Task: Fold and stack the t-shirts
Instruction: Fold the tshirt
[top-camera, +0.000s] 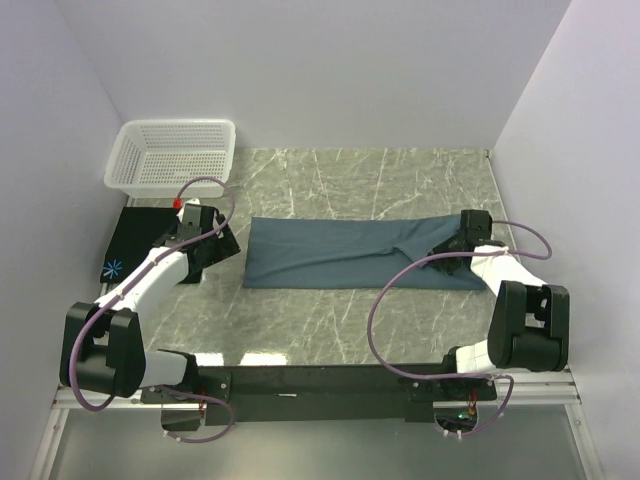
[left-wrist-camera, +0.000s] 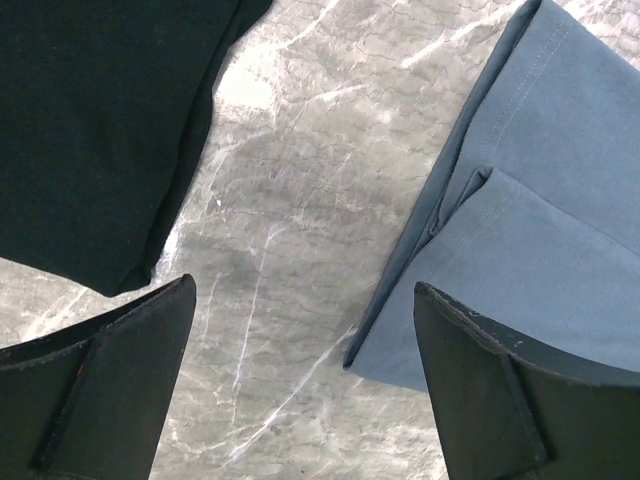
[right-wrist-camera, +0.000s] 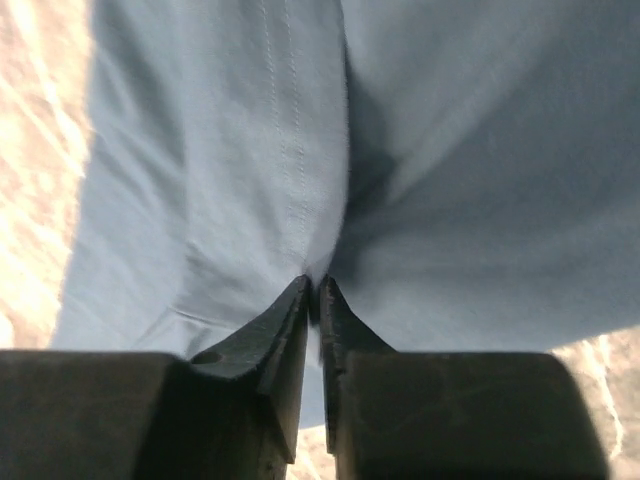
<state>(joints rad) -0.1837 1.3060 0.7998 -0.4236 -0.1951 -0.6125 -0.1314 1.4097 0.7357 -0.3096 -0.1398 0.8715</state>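
Observation:
The slate-blue t-shirt (top-camera: 340, 253) lies folded into a long strip across the middle of the marble table. My right gripper (top-camera: 455, 243) is shut on a fold of it (right-wrist-camera: 250, 180) at its right end. The black t-shirt (top-camera: 135, 245) with a light-blue starburst print (top-camera: 114, 267) lies folded at the left edge. My left gripper (top-camera: 222, 243) is open and empty over bare table, between the black shirt (left-wrist-camera: 90, 130) and the blue shirt's left corner (left-wrist-camera: 520, 230).
A white lattice basket (top-camera: 173, 155) stands at the back left corner. White walls close the table on the left, back and right. Bare marble (top-camera: 360, 175) lies behind and in front of the blue shirt.

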